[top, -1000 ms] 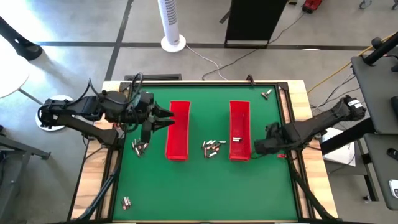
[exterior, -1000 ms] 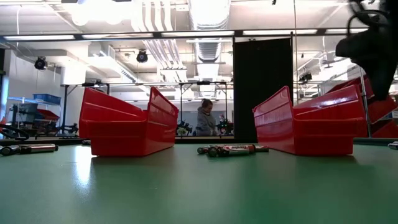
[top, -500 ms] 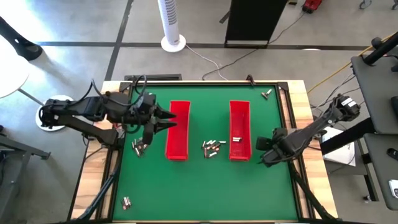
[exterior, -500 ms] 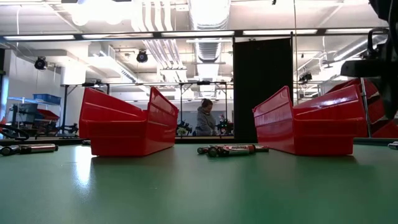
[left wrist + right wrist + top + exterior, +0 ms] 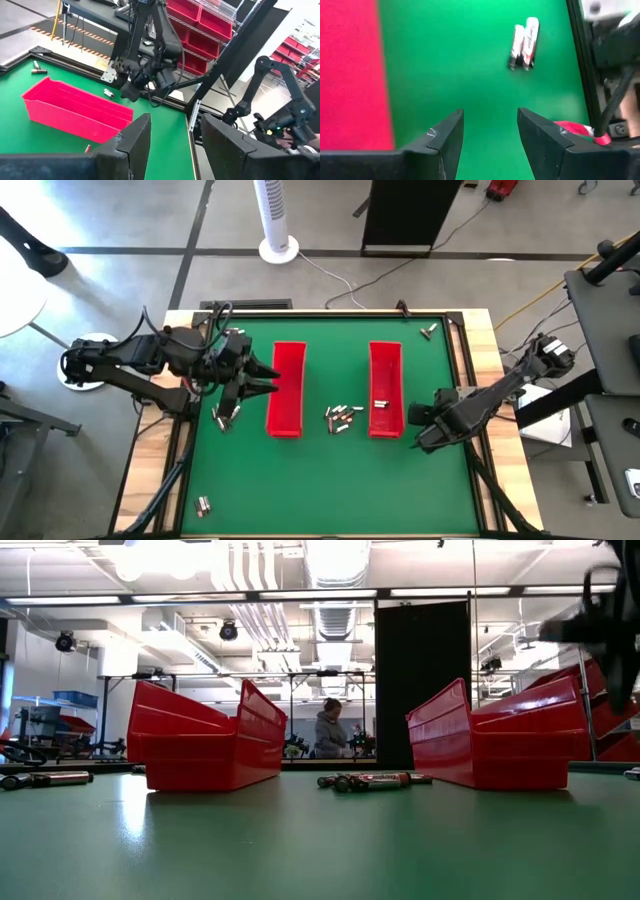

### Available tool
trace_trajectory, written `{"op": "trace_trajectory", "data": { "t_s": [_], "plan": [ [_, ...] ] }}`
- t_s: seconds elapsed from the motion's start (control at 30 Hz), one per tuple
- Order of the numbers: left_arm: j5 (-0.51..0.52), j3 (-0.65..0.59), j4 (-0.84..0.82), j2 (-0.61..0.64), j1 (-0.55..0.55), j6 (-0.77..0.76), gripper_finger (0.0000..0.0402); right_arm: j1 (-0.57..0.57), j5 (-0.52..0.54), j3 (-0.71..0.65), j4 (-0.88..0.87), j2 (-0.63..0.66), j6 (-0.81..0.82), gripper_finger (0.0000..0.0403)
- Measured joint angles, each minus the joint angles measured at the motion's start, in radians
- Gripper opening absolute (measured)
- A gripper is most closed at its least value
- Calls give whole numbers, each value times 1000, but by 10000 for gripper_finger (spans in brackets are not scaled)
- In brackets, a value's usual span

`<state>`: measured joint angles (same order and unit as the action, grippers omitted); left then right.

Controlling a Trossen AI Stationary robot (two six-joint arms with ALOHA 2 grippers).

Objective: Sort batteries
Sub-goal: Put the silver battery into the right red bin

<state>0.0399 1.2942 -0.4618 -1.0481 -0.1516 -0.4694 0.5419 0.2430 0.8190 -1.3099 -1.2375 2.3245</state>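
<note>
Two long red trays stand on the green mat, the left tray (image 5: 287, 388) and the right tray (image 5: 385, 388). Small silvery batteries lie in a cluster between them (image 5: 342, 416) (image 5: 370, 780). More batteries lie left of the left tray (image 5: 225, 416), near the front left corner (image 5: 203, 504), and as a pair at the far right (image 5: 429, 330) (image 5: 523, 42). Two batteries lie inside the right tray. My left gripper (image 5: 268, 372) (image 5: 175, 135) hovers open at the left tray's left side. My right gripper (image 5: 418, 423) (image 5: 490, 135) points down, open and empty, just right of the right tray.
A raised dark frame (image 5: 462, 380) edges the mat close to my right gripper. Bare green mat (image 5: 330, 480) stretches toward the near edge. A person (image 5: 328, 730) sits far behind the table in the room.
My right gripper has rolled at the wrist. The batteries and trays have not moved.
</note>
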Motion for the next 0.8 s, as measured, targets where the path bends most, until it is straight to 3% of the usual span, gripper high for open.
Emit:
{"op": "trace_trajectory", "data": {
  "t_s": [0.17,0.37,0.53,0.8],
  "plan": [
    [3,0,11,0,1,26,155,-53,32,148,-268,19,-78,177],
    [26,0,9,1,1,62,155,-260,102,158,-157,109,-334,161],
    [28,0,-1,3,1,76,155,-498,201,183,-149,141,-555,145],
    [28,0,-93,27,1,122,155,-931,152,177,-19,132,-1025,125]
  ]
}}
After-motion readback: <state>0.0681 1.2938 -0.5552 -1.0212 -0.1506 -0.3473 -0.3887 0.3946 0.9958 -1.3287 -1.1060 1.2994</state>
